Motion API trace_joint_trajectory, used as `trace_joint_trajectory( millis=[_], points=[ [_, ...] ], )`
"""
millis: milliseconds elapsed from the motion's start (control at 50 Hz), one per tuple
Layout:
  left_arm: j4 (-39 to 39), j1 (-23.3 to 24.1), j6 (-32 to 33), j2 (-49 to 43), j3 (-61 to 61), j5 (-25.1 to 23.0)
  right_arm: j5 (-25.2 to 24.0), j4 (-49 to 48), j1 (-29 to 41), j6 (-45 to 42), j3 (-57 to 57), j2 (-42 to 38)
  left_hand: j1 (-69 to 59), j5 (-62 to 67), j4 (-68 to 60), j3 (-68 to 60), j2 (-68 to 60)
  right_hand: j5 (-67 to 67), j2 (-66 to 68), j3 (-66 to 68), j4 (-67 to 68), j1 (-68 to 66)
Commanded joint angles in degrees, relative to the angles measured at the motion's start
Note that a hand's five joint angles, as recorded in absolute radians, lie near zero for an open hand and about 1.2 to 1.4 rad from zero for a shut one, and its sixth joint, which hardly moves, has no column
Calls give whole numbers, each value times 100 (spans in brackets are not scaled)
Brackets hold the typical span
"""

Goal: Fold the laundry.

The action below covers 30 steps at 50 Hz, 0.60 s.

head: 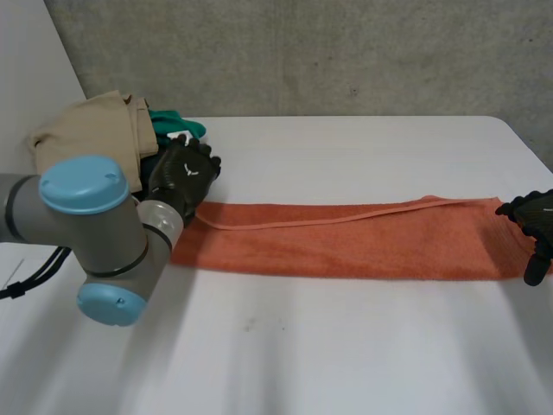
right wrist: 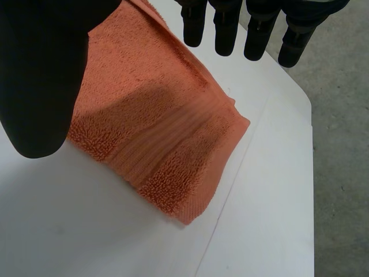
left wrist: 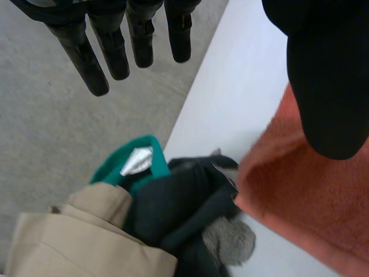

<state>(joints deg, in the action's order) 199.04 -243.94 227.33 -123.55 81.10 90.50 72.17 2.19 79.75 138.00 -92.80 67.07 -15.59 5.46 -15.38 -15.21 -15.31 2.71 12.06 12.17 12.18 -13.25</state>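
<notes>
An orange towel (head: 346, 239) lies folded lengthwise in a long strip across the white table (head: 346, 346). My left hand (head: 183, 173) hovers at its left end, fingers (left wrist: 109, 46) straight and spread, thumb (left wrist: 328, 75) over the towel's corner (left wrist: 300, 196), holding nothing. My right hand (head: 534, 223) is at the right end, also open; its fingers (right wrist: 225, 29) and thumb (right wrist: 40, 75) stand apart above the towel's end (right wrist: 167, 138), which lies flat on the table.
A pile of laundry sits at the table's back left: a beige garment (head: 91, 130), a green one (head: 177, 124) and dark pieces (left wrist: 179, 208) beside the towel's left corner. The table's right edge (right wrist: 311, 173) is close to the right hand.
</notes>
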Motion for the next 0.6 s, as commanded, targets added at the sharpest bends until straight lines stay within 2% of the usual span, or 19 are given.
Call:
trace_joint_trajectory(
  millis=[20, 140, 220, 240, 280, 320, 360, 400, 600],
  points=[
    [56, -207, -75, -889, -753, -32, 52, -324, 75, 16, -116, -89, -539, 552, -560, -577, -567, 225, 290, 279, 278, -171],
    [56, -242, -277, -1320, -1202, -199, 87, -544, 75, 16, -142, -97, -522, 535, -543, -561, -550, 292, 357, 346, 345, -238],
    [161, -259, -680, -1610, -1719, -331, 96, -641, 93, 34, -133, -115, -807, 820, -828, -845, -835, 326, 391, 380, 379, -272],
    [257, -294, -1012, -1715, -2034, -297, 96, -667, 93, 43, -133, -115, -1041, 1054, -1062, -1080, -1069, 326, 391, 380, 379, -272],
    [302, -391, -1427, -1830, -2396, -183, 105, -711, 93, 60, -133, -115, -1161, 1174, -1182, -1199, -1188, 342, 408, 397, 396, -289],
    [302, -558, -1981, -1979, -2862, 273, 105, -764, 102, 87, -151, -115, -2084, 2097, -2105, -2122, -2112, 359, 425, 414, 413, -306],
    [284, -567, -2201, -2024, -3021, 572, 105, -764, 93, 87, -168, -115, -2154, 2167, -2175, -2192, -2182, 359, 425, 414, 413, -306],
    [205, -514, -2202, -1997, -2952, 758, 105, -764, 84, 78, -186, -115, -2137, 2150, -2158, -2175, -2165, 376, 441, 430, 429, -323],
    [223, -347, -2176, -1189, -1634, 653, 70, -712, 14, 8, -221, -115, -1548, 1561, -1569, -1587, -1576, 980, 1046, 1035, 1034, -927]
  ],
)
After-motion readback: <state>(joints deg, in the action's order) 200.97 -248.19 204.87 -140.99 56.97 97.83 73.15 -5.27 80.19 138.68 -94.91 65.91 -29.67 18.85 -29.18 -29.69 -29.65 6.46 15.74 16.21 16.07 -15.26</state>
